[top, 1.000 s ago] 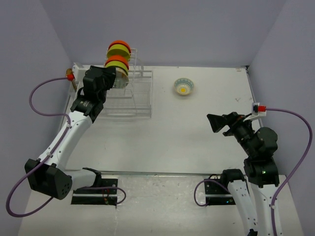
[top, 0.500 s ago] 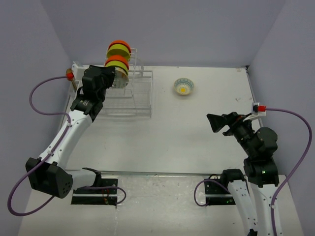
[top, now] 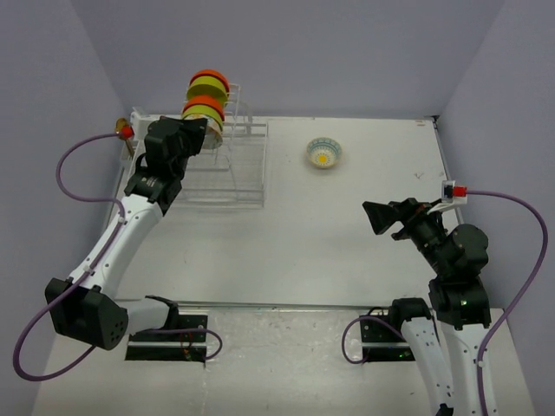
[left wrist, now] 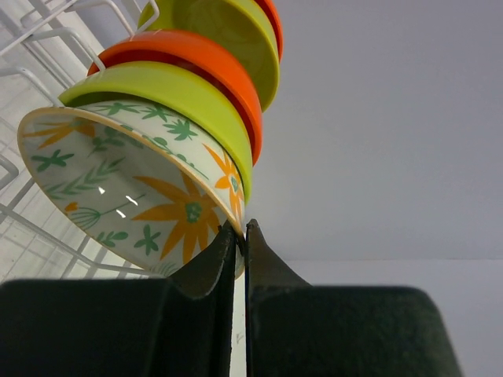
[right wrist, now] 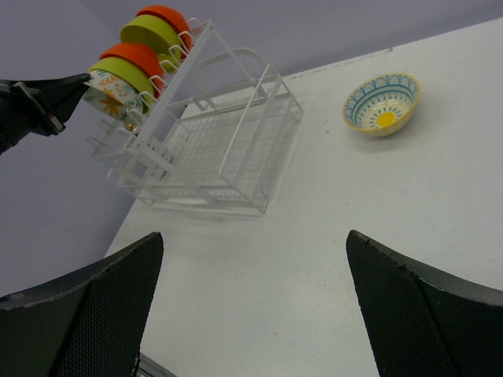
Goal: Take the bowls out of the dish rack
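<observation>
The left gripper's fingers [left wrist: 211, 271] are pressed together on the lower rim of the floral bowl [left wrist: 134, 188], with only the thin edge of the bowl between their tips. That white bowl with orange flowers and green leaves stands on edge just above the left gripper [left wrist: 240, 233], its open side facing the wrist camera. Directly behind it, nested close, is a lime-green bowl [left wrist: 181, 90], then an orange bowl [left wrist: 196, 55], then a second lime-green bowl [left wrist: 228, 23], and the edge of a second orange bowl [left wrist: 272, 16] farthest from the fingers. All five stand in a row in the upright slotted section of the dish rack [top: 234, 178], whose white wires show to the left of the fingers in the wrist view. From above, the rack sits at the far left of the table [top: 303, 243], its low basket base reaching out to the right of the clamped bowl.

The right gripper's fingers [right wrist: 86, 314] are spread wide apart, with nothing between them. The right gripper [right wrist: 253, 239] hangs above bare table, well away from the rack. Ahead of it, a blue-and-yellow bowl [right wrist: 383, 104] sits upright on the table, well apart from the rack and from both grippers.
</observation>
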